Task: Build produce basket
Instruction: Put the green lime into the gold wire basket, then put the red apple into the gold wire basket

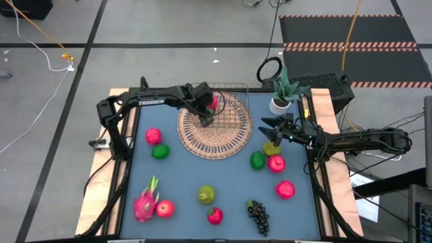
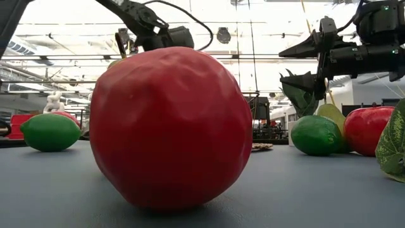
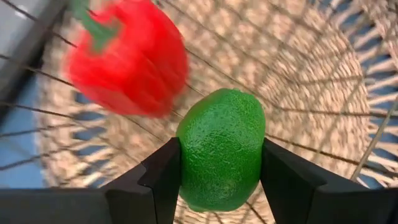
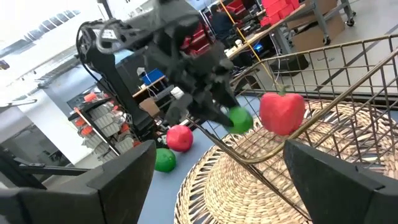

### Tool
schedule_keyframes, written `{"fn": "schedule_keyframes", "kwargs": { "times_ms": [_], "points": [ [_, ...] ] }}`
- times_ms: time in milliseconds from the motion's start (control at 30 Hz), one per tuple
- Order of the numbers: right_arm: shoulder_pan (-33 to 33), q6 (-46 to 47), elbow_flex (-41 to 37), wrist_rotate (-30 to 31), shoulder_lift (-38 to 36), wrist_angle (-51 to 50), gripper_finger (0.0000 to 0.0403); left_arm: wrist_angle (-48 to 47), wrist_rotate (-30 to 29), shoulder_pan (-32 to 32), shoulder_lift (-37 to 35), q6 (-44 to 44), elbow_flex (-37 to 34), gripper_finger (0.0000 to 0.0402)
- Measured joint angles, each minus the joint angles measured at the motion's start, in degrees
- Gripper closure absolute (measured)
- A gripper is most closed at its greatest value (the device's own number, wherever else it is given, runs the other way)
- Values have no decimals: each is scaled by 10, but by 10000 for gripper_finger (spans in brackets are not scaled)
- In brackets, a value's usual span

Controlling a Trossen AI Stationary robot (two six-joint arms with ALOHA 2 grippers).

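High view: the worktop (image 1: pixel 223 182) is blue-grey with a pale wood border, on a grey floor with black lines and a hazard-striped mat. The left claw (image 1: pixel 206 120) reaches over the wire basket (image 1: pixel 229 108), which sits on a round wicker mat (image 1: pixel 214 131); a red fruit (image 1: pixel 214 102) lies in the basket just beside the claw. The right claw (image 1: pixel 268 125) hovers past the mat's edge with its fingers spread and nothing between them, a pear (image 1: pixel 271 148) just below it and a potted plant (image 1: pixel 281 94) near. Loose produce lies scattered across the worktop.

Low view: a big red apple (image 2: pixel 171 126) fills the foreground; limes (image 2: pixel 50 132) sit behind, and a bright workshop with ceiling beams lies beyond.

Left wrist view: the left claw (image 3: pixel 221 168) is clenched on a lime (image 3: pixel 221 149), above the basket's wire (image 3: pixel 323 112) and the wicker; a red pepper-like fruit (image 3: pixel 127 62) is beside it.

Right wrist view: the right claw's fingers (image 4: pixel 336 174) stand apart; beyond are shelves and red bins.
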Motion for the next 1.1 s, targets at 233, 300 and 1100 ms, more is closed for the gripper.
{"fn": "schedule_keyframes", "kwargs": {
  "times_ms": [233,300,1100],
  "points": [
    [0,4,0,0,0,0,58,0,19,1,19,14,4,185],
    [0,4,0,0,0,0,58,4,18,1,19,14,4,166],
    [0,37,0,0,0,8,58,-159,-130,-19,-196,17,49,126]
  ]
}}
